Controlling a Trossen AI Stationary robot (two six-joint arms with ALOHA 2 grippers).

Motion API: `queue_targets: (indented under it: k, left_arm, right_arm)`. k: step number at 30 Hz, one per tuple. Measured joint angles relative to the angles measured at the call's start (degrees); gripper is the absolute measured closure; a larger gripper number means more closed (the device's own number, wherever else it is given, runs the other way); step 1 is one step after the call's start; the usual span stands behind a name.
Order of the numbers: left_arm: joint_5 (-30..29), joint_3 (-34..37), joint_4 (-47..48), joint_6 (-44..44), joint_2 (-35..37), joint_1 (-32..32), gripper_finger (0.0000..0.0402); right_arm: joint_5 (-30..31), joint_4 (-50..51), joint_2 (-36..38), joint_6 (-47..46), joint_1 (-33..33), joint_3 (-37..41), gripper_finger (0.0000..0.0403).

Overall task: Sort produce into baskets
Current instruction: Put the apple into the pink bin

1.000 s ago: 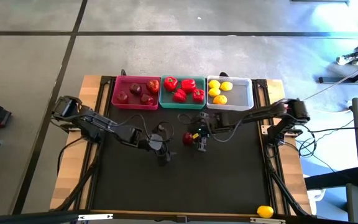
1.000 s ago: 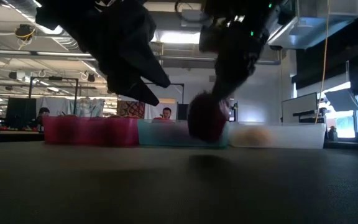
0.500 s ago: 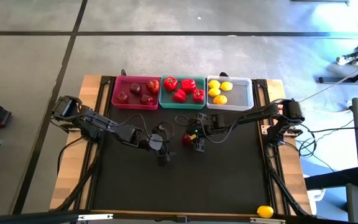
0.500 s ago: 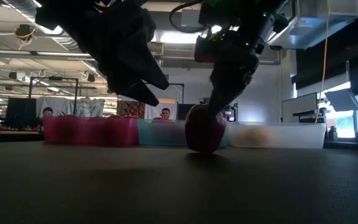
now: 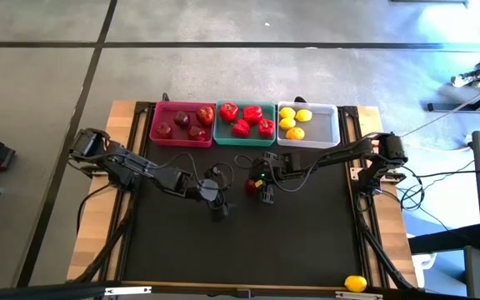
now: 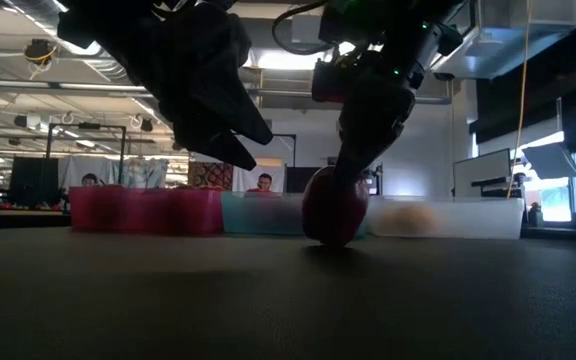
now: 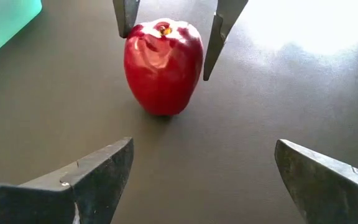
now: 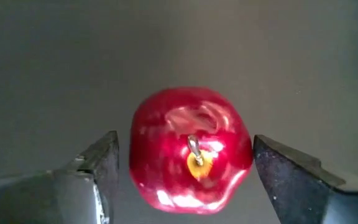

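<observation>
A dark red apple stands upright on its base on the black mat, stem up, near the table's middle. My right gripper hangs over it, open, pointing steeply down, with one finger on each side of the apple and a gap at only one. My left gripper, just to the apple's left, is open and aimed at the apple from a short way off. At the far edge stand the pink basket with apples, the teal basket with red peppers and the white basket with lemons.
One lemon lies alone at the table's near right corner. The three baskets stand side by side along the far edge. Bare mat stretches between the arms and the near edge. Beyond the table, people sit in the room.
My right gripper has sunk a little with the apple, set it down on the mat and opened off it. The apple, a second ago just clear of the mat, now stands on it by itself.
</observation>
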State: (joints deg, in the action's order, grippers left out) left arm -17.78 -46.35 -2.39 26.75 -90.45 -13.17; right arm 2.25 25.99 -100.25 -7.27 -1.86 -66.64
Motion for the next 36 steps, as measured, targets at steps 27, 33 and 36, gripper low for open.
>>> queue_targets:
  k: [27, 33, 36]
  left_arm:
    - [-2.20, -0.13, -5.23, -3.13, -1.28, 0.11, 0.0018]
    - [-2.64, -0.07, -13.27, -3.90, -5.92, 0.91, 0.0018]
    - [-2.62, -0.07, -16.00, -3.09, -6.80, 2.15, 0.0018]
  right_arm:
    - [-0.38, -2.80, 0.00, 0.17, 0.00, -0.02, 0.0107]
    - [-0.38, -3.12, 0.03, 0.20, 0.00, -0.06, 0.0107]
    - [-0.38, -3.17, 0.03, 0.22, -0.05, -0.08, 0.0107]
